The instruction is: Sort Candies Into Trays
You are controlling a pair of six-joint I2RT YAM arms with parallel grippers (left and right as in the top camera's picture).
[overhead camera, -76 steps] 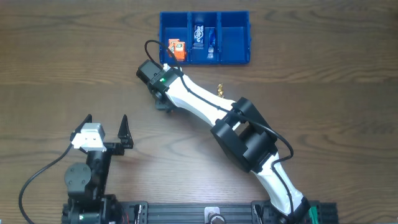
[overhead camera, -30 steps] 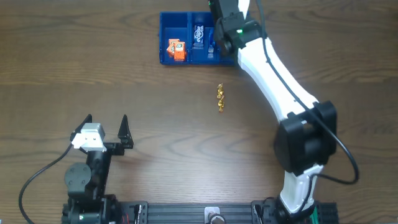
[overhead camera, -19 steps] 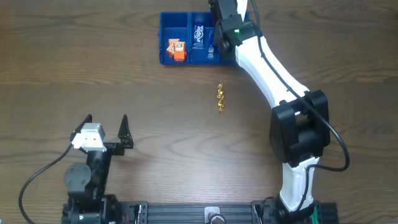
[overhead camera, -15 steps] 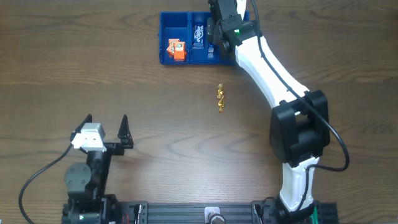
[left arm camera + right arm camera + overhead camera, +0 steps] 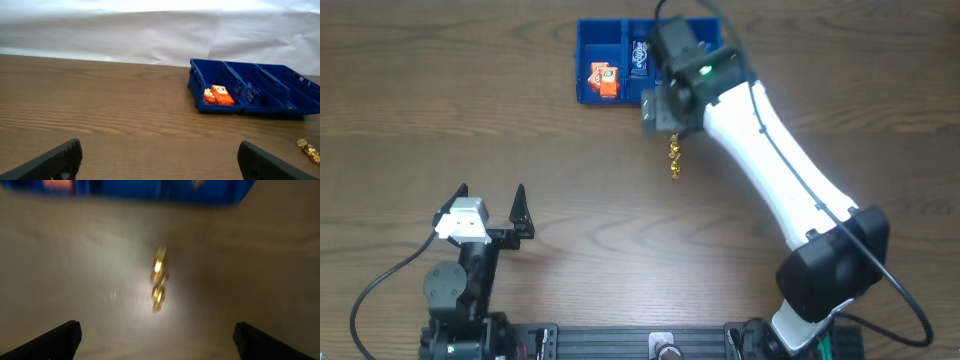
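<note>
operator: which step are you running?

robot: i am working on the pick stage for the gold candies (image 5: pixel 674 160). they are lying in a short cluster on the table (image 5: pixel 440 110), just in front of the tray's near wall, and one more is already in the right compartment. the tray (image 5: pixel 582 45) is holding orange candies (image 5: pixel 603 80) in its left compartment and a dark blue candy (image 5: pixel 640 55) in the middle one. my arm is covering much of the third.

operator: what is the next move calling for?

robot: i am judging that it is calling for a straight descent, keeping the cluster centred between my fingers, then a close on one piece. the pieces are small and lying close together, so a careless grab is risking a nudge to the neighbours.

operator: report the grippers.

robot: my right gripper (image 5: pixel 156 325) is hanging above the table with its fingers spread wide, holding nothing and touching nothing. the gold candies are sitting ahead of the gap. my left gripper (image 5: pixel 490 190) is resting well apart from the tray, fingers spread and empty.
</note>
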